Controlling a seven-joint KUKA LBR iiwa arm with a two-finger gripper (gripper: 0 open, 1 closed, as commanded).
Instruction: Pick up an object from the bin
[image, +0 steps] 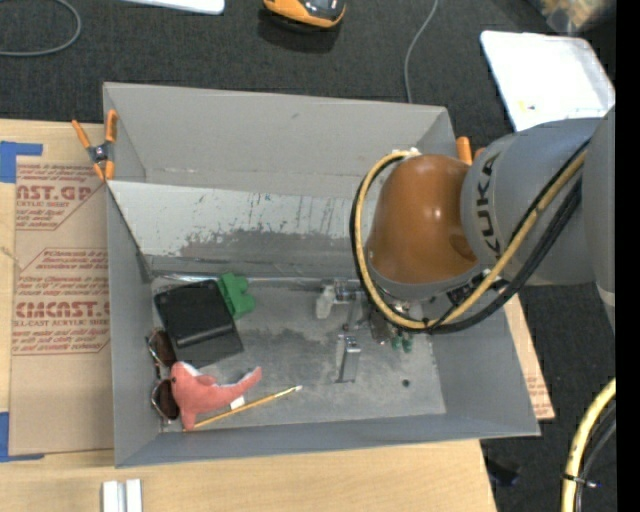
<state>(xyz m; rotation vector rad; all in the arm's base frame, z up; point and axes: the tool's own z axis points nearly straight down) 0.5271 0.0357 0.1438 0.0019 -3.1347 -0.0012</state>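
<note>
Gripper (347, 358): low over bare floor near the middle of the bin (300, 130), under the arm's orange wrist cover. Whether it is open or closed cannot be determined. Nothing is seen held.

Contents, one of each, all grouped toward the bin's left side:
- black box (200, 322)
- green block (237, 294), touching the box's far corner
- pink soft toy (205, 390), near the front left corner
- sunglasses (160, 372), against the left wall
- pencil (250, 405), lying along the front edge

The pencil's tip is the item nearest the gripper, on its left and apart from it.
</note>
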